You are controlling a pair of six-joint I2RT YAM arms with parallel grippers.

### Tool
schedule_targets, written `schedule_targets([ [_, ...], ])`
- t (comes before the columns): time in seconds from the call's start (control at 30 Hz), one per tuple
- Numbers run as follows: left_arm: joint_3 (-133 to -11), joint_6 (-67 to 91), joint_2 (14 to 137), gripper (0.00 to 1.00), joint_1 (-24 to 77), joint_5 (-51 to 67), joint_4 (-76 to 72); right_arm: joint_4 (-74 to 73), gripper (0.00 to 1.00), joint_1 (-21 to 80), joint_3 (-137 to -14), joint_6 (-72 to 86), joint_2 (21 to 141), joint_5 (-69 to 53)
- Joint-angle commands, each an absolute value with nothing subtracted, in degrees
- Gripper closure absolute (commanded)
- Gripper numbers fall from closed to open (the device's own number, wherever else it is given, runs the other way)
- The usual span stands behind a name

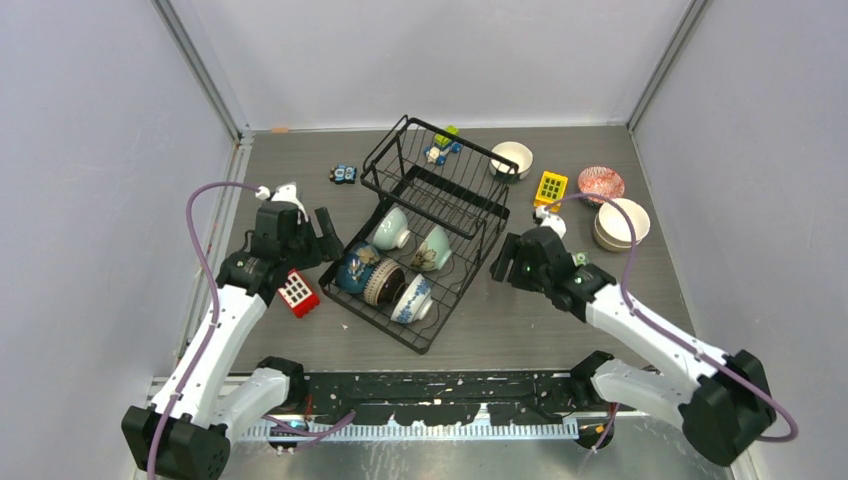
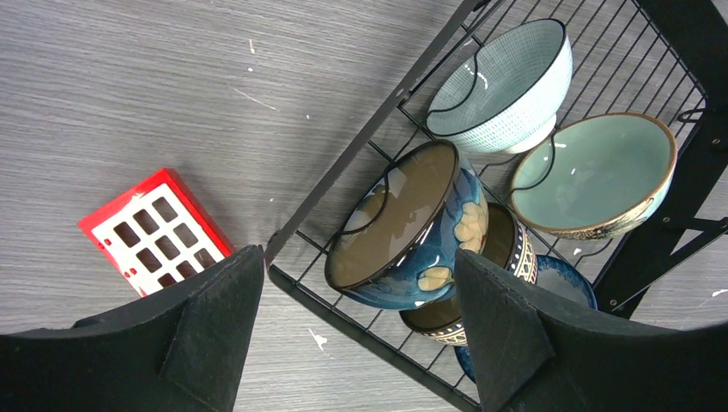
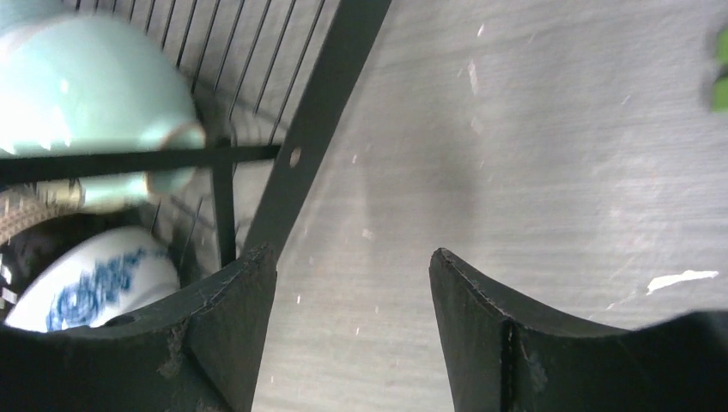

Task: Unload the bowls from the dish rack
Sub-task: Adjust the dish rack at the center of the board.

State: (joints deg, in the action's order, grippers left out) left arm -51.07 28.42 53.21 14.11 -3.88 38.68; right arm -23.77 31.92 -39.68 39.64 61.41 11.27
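Your left gripper (image 1: 325, 232) hangs wide open and empty at the 9 o'clock edge of the dish rack (image 1: 447, 190), facing the dark blue bowl (image 2: 403, 225), one of five standing in the rack. Your right gripper (image 1: 503, 262), open less wide and empty, hovers over the table (image 1: 520, 320) at the rack's 3 o'clock edge, with the stacked cream bowls (image 1: 622, 222) at its 2 o'clock.

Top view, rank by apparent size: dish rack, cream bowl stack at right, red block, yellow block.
Largest: dish rack, by far.
Then: cream bowl stack.
Last: red block and yellow block, about alike, so unranked.
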Motion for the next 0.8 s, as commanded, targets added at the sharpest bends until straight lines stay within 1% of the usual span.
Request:
schedule_targets([
  [0.0, -51.5, 28.4, 51.1, 0.18, 13.7, -4.1, 39.0, -20.9, 0.3, 38.4, -32.8, 47.2, 52.9, 10.3],
  [0.1, -50.9, 28.9, 50.1, 0.18, 13.7, -4.2, 38.9, -18.3, 0.3, 44.2, -29.5, 53.3, 50.5, 13.4],
  [0.23, -50.3, 29.8, 49.1, 0.18, 13.7, -4.0, 38.4, -14.4, 0.29, 50.3, -28.7, 61.0, 51.5, 19.4],
  [0.37, -50.1, 30.1, 49.0, 0.18, 13.7, -3.7, 38.5, -11.2, 0.29, 53.4, -30.7, 64.9, 57.3, 24.1],
  [0.53, -50.1, 30.2, 48.3, 0.18, 13.7, -3.5, 39.0, -7.7, 0.29, 53.6, -33.3, 65.6, 65.6, 25.1],
  [0.63, -49.4, 30.3, 47.4, 0.18, 13.7, -3.5, 39.0, -8.4, 0.34, 53.6, -36.4, 64.3, 70.7, 25.0],
  [0.67, -49.2, 30.3, 47.1, 0.18, 13.7, -3.5, 38.9, -8.2, 0.37, 53.6, -37.0, 63.9, 71.7, 25.0],
  [0.7, -49.0, 30.4, 46.9, 0.18, 13.7, -3.4, 38.9, -8.1, 0.42, 53.6, -37.4, 63.3, 72.5, 25.0],
  [0.77, -48.8, 30.4, 46.7, 0.18, 13.7, -3.4, 39.2, -9.2, 0.55, 53.6, -38.7, 62.1, 73.7, 25.0],
])
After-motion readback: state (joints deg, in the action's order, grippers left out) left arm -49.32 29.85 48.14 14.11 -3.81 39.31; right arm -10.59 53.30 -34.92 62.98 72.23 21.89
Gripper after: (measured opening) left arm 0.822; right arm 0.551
